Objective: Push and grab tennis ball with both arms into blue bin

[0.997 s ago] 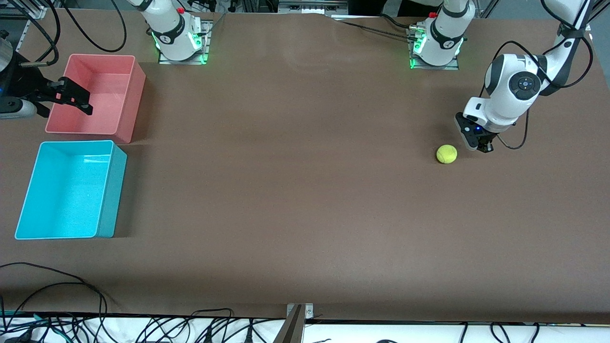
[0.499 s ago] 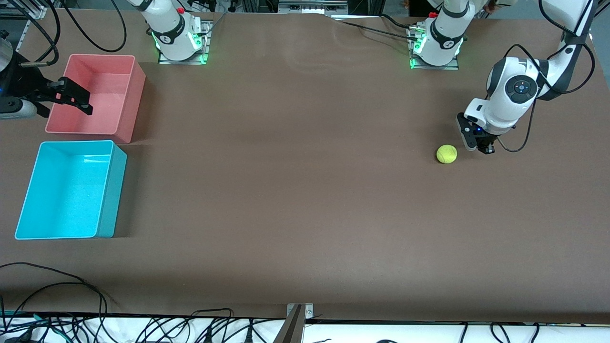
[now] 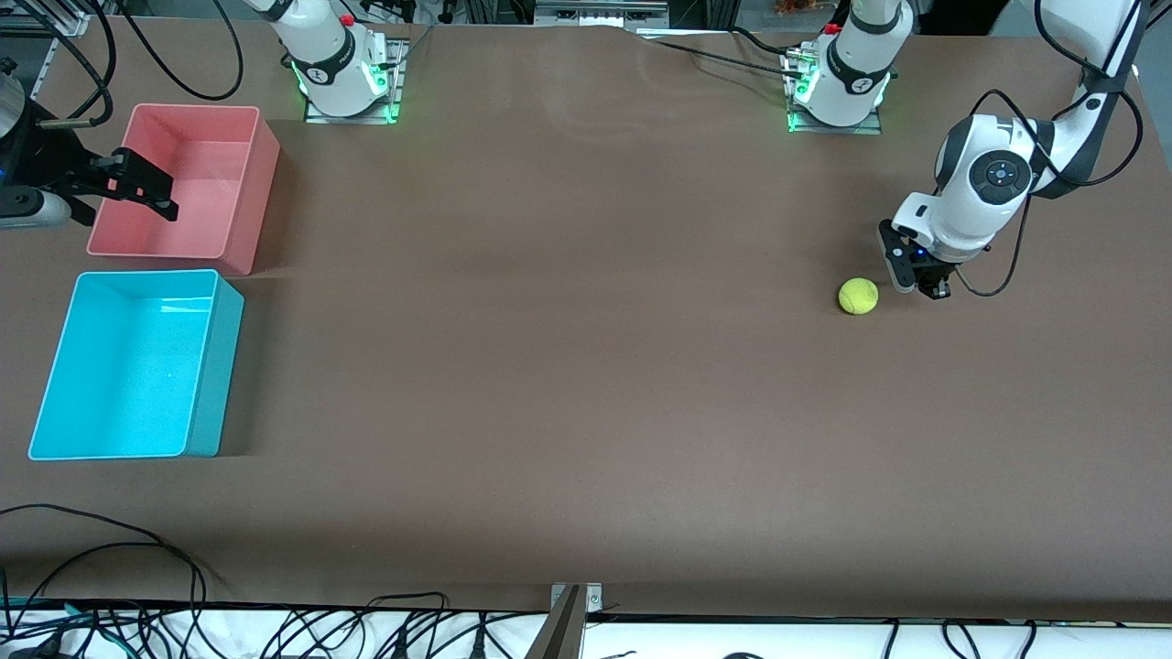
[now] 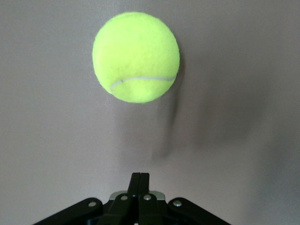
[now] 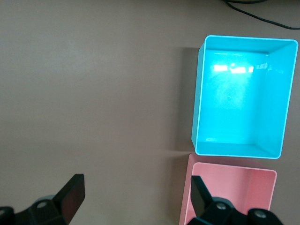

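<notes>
Left hand, fingers shut and empty, sits low beside the ball and should push squarely through its centre toward the distant blue bin, where the open, empty right hand waits.

You have the tennis ball resting on the table toward the left arm's end, with the left gripper just beside it. Toward the right arm's end sit two bins side by side: the blue bin nearer the front camera, the pink bin farther. The right gripper hangs over the pink bin's edge.
</notes>
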